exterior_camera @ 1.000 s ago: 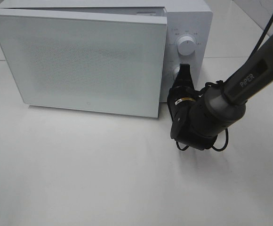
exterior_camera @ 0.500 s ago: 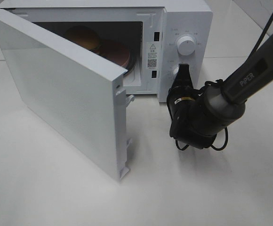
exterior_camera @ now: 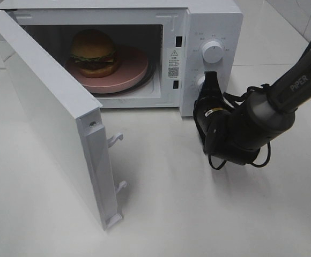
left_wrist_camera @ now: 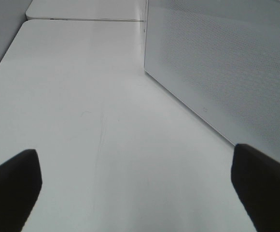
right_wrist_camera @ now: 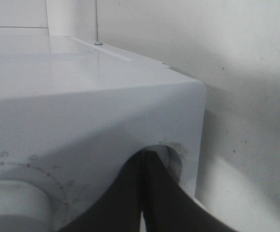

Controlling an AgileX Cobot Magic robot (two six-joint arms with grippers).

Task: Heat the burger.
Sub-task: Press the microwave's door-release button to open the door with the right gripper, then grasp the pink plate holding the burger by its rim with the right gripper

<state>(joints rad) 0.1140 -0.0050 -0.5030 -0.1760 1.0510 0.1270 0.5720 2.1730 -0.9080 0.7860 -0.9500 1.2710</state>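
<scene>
a plain white table [exterior_camera: 209,214] fills the high view. at its far edge sits a boxy white microwave oven [exterior_camera: 214,16], cavity facing the camera. its wide white door [exterior_camera: 43,118], hinged on the left, stands open and angles out toward the viewer, two latch hooks showing on its free edge. from the right, a dark grey robot arm marked "piper" [exterior_camera: 300,80] reaches in toward the control panel.

inside the cavity lies a flat round pink plate [exterior_camera: 134,72]. the round burger with a golden-brown bun, green lettuce frill and dark patty [exterior_camera: 94,51] sits on the left part of that plate, upright.

on the panel is a round white upper knob [exterior_camera: 213,52], with a smaller white lower knob [exterior_camera: 201,81] below it. the black right gripper [exterior_camera: 209,77] has its jaws clenched together, holding nothing, with the tip right at the lower knob; the right wrist view shows the two fingers pressed flat against each other.

the left gripper [left_wrist_camera: 137,188] appears only in its own wrist view, its jaws spread wide and empty above bare table beside the door's outer face.
</scene>
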